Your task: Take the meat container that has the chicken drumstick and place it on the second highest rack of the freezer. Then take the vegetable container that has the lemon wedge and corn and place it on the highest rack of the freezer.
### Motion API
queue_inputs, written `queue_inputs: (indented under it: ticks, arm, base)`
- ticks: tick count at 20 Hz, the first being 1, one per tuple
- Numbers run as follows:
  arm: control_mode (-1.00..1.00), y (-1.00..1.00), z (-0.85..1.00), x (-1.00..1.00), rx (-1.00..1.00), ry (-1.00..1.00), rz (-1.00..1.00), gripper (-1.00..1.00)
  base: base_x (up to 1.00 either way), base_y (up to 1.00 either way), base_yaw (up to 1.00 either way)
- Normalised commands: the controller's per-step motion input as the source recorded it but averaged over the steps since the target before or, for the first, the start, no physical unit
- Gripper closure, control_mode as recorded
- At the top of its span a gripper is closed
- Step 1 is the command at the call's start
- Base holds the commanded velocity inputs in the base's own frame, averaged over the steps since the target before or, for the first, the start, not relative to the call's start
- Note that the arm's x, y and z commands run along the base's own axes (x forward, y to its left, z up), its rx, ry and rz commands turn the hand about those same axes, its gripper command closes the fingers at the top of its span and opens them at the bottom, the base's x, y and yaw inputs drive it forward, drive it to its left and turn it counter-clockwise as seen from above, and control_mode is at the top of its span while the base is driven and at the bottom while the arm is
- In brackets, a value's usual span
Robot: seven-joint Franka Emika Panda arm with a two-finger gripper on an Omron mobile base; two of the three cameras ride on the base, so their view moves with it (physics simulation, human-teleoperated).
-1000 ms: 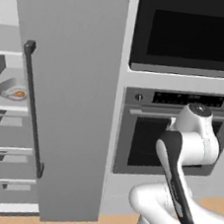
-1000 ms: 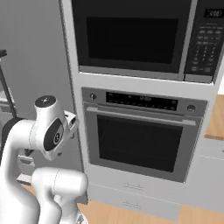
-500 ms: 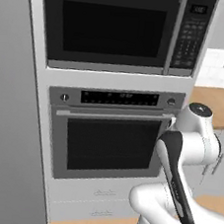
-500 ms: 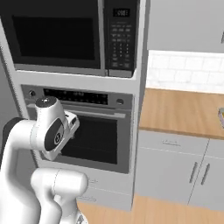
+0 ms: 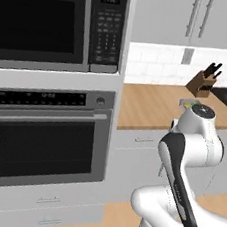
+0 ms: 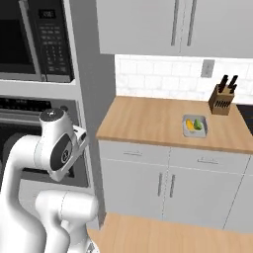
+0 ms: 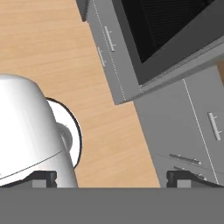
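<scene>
One grey tray (image 6: 195,126) sits on the wooden counter (image 6: 148,123) – corn (image 6: 190,125) and a green lemon wedge (image 6: 198,124) inside it, near the knife block (image 6: 221,99). The gripper (image 7: 111,180) is empty, its two fingertips (image 7: 44,178) spread wide – pointing down at the floor beside the oven (image 5: 47,137).

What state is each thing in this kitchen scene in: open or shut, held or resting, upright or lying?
gripper: open, holding nothing.
oven door: shut.
microwave door: shut.
vegetable container: resting on the counter, untouched.
corn: lying in the vegetable container.
lemon wedge: lying beside the corn.
knife block: upright, knives in.
upper cabinets: shut.
</scene>
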Motion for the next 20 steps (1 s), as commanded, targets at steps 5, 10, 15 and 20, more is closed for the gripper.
queue_inputs:
  ticks: [5, 10, 15, 20]
  arm:
    - [1.00, 0.00, 0.00, 0.00, 0.00, 0.00, 0.00, -1.00]
    - [1.00, 0.00, 0.00, 0.00, 0.00, 0.00, 0.00, -1.00]
    - [1.00, 0.00, 0.00, 0.00, 0.00, 0.00, 0.00, -1.00]
    - [1.00, 0.00, 0.00, 0.00, 0.00, 0.00, 0.00, -1.00]
  base:
    - [0.38, -1.00, -0.13]
    - [0.59, -0.76, -0.01]
    - [0.57, -0.21, 0.00]
    - [0.54, 0.24, 0.08]
